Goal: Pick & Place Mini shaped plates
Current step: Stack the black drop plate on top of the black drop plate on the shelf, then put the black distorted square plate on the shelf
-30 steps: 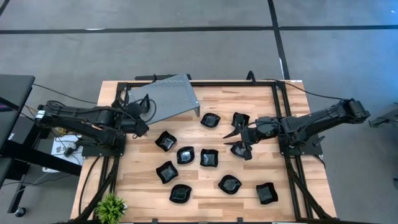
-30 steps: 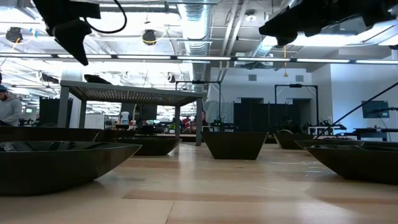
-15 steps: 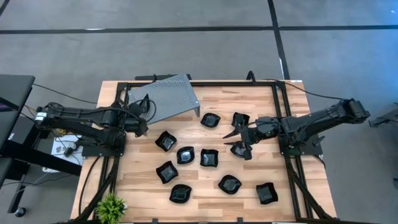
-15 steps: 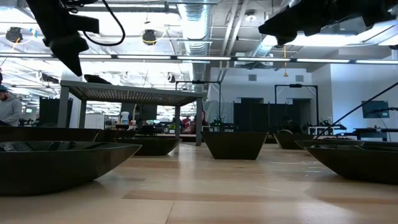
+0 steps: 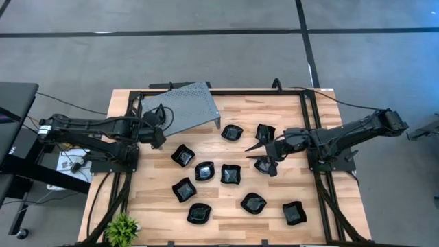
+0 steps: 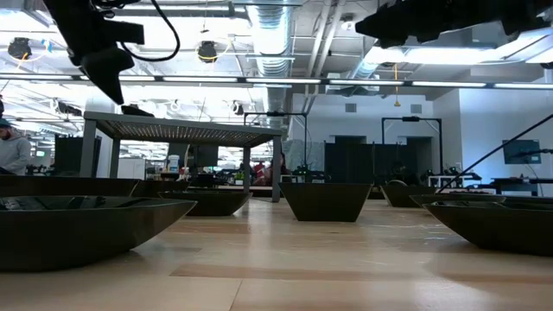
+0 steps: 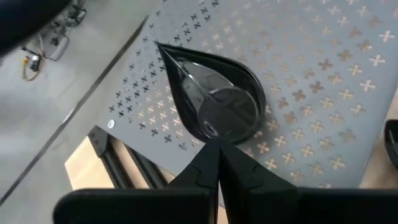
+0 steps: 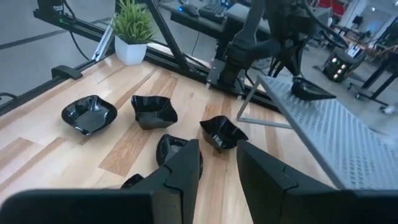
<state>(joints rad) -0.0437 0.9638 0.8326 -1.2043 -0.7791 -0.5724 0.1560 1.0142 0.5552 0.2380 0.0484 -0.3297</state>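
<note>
A teardrop-shaped black mini plate is beside my left gripper, which is shut and holds nothing. The plate is over the grey perforated stand at the table's back left, and I cannot tell whether it touches the stand. In the high view my left gripper is at the stand's left edge. Several more glossy black plates lie across the middle of the table, such as one and another. My right gripper hovers open right of centre, above a plate. Its fingers hold nothing.
The stand is raised on legs and tilted across the back left corner. A black frame rail runs along the table's sides. A small potted plant stands at the front left corner. Other plates sit near the front edge.
My left gripper has shifted slightly over the stand, holding nothing. The right arm has moved slightly.
</note>
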